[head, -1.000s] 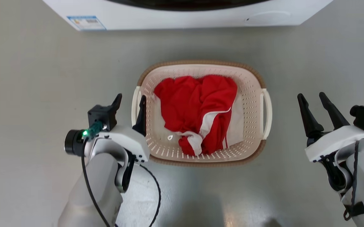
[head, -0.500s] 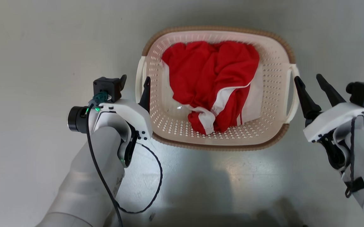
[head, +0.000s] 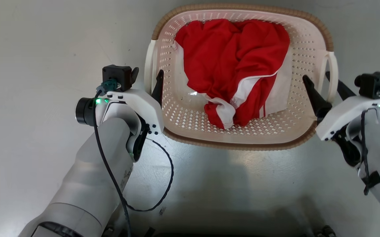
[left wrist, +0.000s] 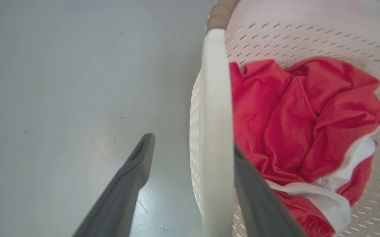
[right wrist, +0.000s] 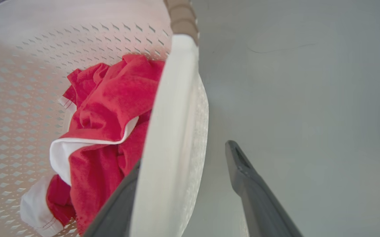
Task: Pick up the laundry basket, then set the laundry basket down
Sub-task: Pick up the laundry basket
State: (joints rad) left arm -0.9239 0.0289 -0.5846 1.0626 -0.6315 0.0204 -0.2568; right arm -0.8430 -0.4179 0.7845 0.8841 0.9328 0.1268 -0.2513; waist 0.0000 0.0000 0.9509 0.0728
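The cream perforated laundry basket with a brown woven-look rim stands on the grey floor, holding a red and white garment. My left gripper is open around the left white loop handle, one finger inside the basket and one outside. In the left wrist view the handle runs between the fingers of the gripper, with a gap to the outer finger. My right gripper is open and straddles the right handle. In the right wrist view that handle also lies between the fingers of the gripper.
Grey floor lies bare on both sides of the basket. A black cable loops from my left forearm over the floor in front of the basket. Dark parts of my base show at the bottom edge.
The head camera has tilted down, so the washer has left the picture and the basket looks larger. My right gripper has moved in from the right to straddle the right handle. The left gripper stays around the left handle.
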